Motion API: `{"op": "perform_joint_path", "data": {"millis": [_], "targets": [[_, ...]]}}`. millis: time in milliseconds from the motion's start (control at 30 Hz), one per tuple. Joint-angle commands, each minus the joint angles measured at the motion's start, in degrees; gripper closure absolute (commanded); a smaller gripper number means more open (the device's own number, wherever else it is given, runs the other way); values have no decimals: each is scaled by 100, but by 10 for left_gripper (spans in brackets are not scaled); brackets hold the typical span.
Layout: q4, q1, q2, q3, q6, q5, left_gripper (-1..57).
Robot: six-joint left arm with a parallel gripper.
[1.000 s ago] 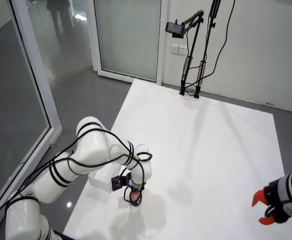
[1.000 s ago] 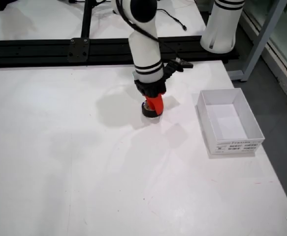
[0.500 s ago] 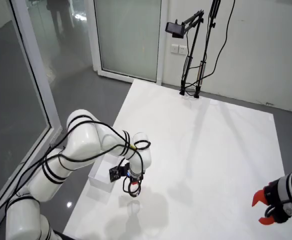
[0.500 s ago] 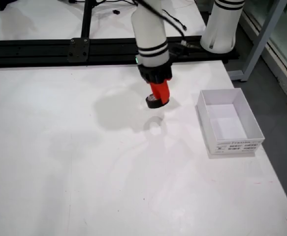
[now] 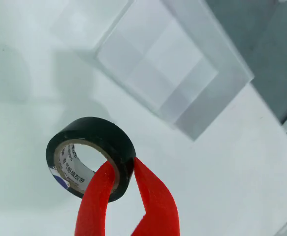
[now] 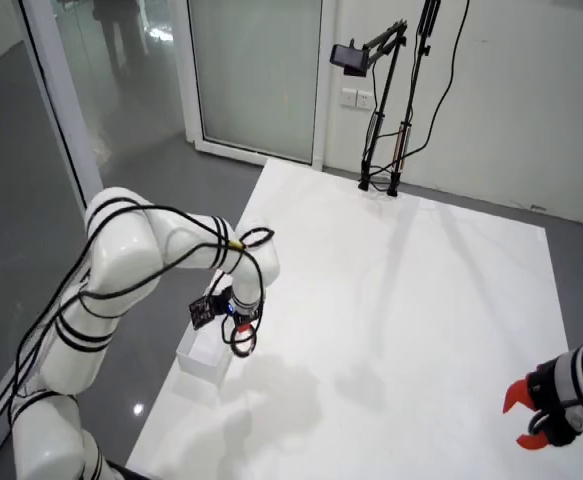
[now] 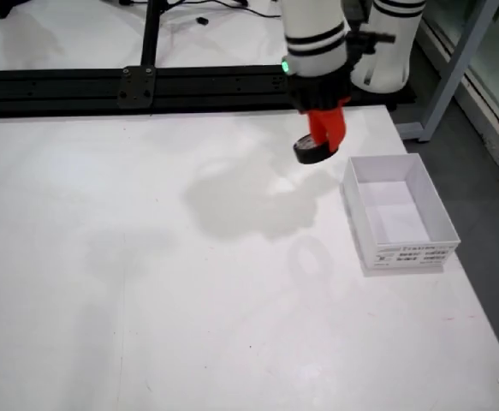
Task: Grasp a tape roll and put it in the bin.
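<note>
My arm bends at the elbow and points its wrist downward. My end effector [image 5: 125,173] pinches with its red fingers [image 5: 96,199] close together, one seemingly passing through what they hold.

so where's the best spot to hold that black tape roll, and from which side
By its wall, one finger through the hole and one outside, as the gripper has it now. The black tape roll is an open ring held off the table, and in the view riding on the gripper the red fingers pinch the band from the near lower edge.
</note>
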Motion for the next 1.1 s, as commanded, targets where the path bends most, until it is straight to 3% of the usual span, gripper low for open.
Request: {"op": "perform_joint_path", "data": {"millis": [33, 367, 1100], "targets": [[-2, 1019, -710, 240, 248, 470, 572], [51, 1643, -587, 275, 661, 356, 572], [24, 2056, 688, 301, 872, -787, 573]]}}
